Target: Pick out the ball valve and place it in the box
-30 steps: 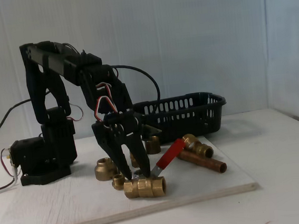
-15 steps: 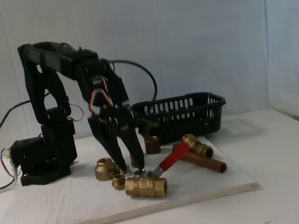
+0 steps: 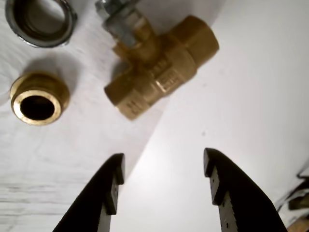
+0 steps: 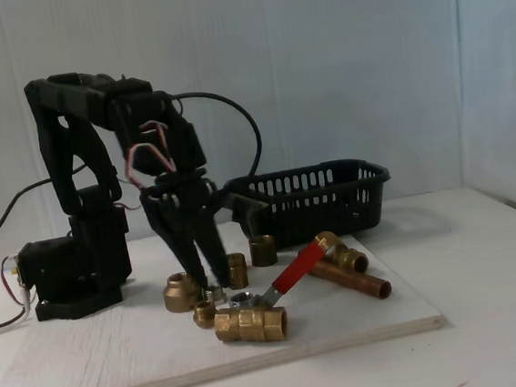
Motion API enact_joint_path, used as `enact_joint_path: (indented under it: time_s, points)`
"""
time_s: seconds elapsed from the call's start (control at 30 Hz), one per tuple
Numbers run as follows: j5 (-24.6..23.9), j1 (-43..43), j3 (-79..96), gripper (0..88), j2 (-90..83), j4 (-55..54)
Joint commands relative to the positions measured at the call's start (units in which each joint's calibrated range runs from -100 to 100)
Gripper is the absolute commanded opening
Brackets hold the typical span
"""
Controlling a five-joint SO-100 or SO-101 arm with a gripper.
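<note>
- There is one ball valve [image 4: 251, 323]. It is a fat brass piece with six-sided ends and a long flat red handle [image 4: 297, 266].
- There is one black plastic basket with slots in its sides [image 4: 318, 199]. It sits at the back of the white board [image 4: 100, 360].
- I count about five small brass rings and couplings in the fixed view. One is the wide brass coupling [image 4: 182, 292] left of the valve.
- There is one copper pipe with a brass elbow [image 4: 350, 271], to the right of the red handle.
- The valve lies flat near the front edge of the board. Its brass body runs left to right in the fixed view. The red handle slants up and to the right, toward the basket.
- In the wrist view the brass body [image 3: 159, 67] lies slanted, with a small brass ring [image 3: 38, 99] and a silver ring [image 3: 41, 20] to its left.
- The black gripper [image 4: 212, 285] hangs just above and left of the valve, not touching it.
- Its two black fingers [image 3: 108, 186] are spread apart with nothing between them.
</note>
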Motion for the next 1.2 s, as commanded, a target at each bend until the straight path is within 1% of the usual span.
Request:
enact_joint_path:
  time_s: [0.0, 0.07, 0.33, 0.57, 0.9, 1.0, 1.17]
  points:
    - [-2.46, 1.93, -1.16, 17.6, -2.22, -0.74]
    - [-3.24, 2.52, -1.34, 17.6, -2.22, -0.74]
    - [-3.65, 2.00, -0.80, 17.6, -1.45, -0.83]
    - [-3.96, -0.06, -1.34, 17.6, -2.22, -0.74]
    - [-1.32, 4.22, -0.53, 17.6, -1.37, -0.83]
    - [-1.84, 3.33, -0.71, 17.6, -1.37, -0.83]
    - [-4.02, -1.61, -0.62, 17.6, -1.45, -0.83]
